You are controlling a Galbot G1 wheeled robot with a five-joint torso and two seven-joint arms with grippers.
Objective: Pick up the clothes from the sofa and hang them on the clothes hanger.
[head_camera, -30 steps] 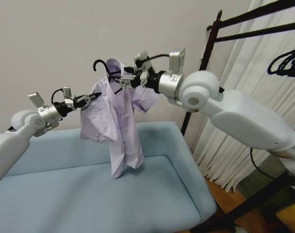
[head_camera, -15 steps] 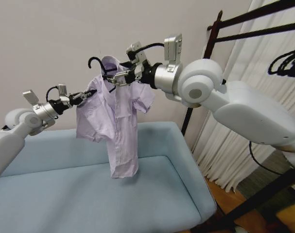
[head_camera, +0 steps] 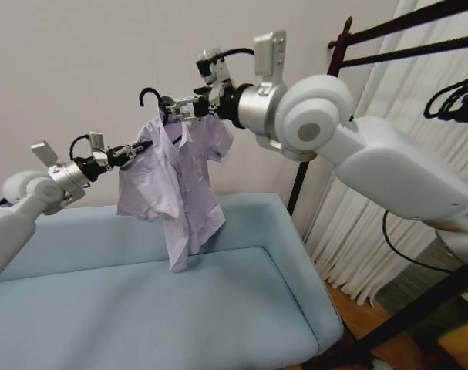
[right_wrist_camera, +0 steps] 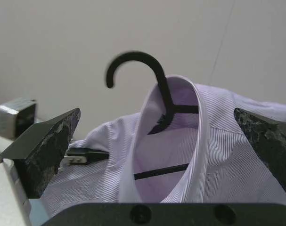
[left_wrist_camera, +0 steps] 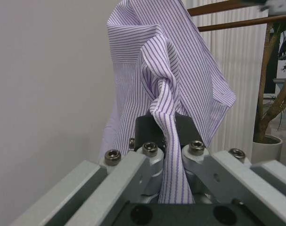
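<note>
Above the sofa [head_camera: 241, 308], left of the rack [head_camera: 338, 62], the shirt [head_camera: 176, 177] hung on its hanger [right_wrist_camera: 162, 92]. Left claw [head_camera: 133, 150] was clamped on a sleeve; right claw [head_camera: 176, 109] sat at the hanger's neck, grip unclear. Judged best: keep hook upright, sleeve slack, move both arms together to the rack.

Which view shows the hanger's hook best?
The right wrist view: the hook stands close against the wall, above the shirt collar. The head view shows it small. The left wrist view faces shirt fabric in the left gripper.
</note>
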